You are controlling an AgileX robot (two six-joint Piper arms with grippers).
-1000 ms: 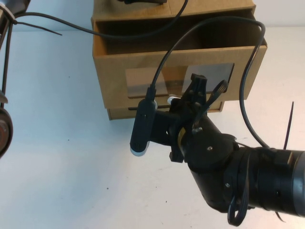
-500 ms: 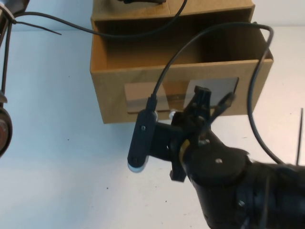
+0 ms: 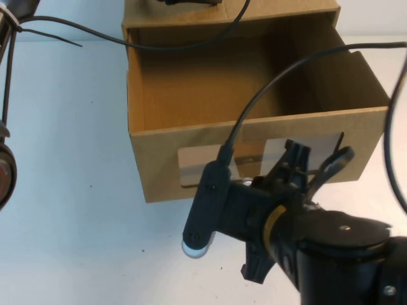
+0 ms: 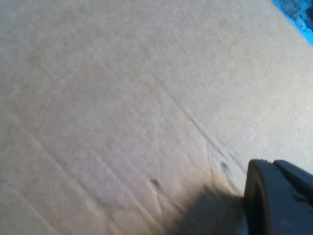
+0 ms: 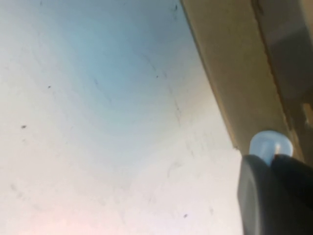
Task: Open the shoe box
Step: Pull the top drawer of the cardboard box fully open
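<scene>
Slid the drawer [image 3: 203, 89] of the box [image 3: 159, 171] well farther out of its sleeve [image 3: 286, 9] toward the bench's [image 3: 70, 210] near edge within a second, right gripper [image 3: 294, 157] clenched on the front wall; pressed left gripper [image 4: 276, 196] on the sleeve's top, grip impossible to tell; left the box looking nearly open

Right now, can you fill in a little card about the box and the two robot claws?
box: cardboard shoe box, the sliding kind
drawer: drawer stands pulled out toward the robot; no shoes show inside
right claw: right claw shut, its tip at the drawer's front wall beside the pale label
left claw: left claw hangs close over plain cardboard
table: white table under everything
</scene>
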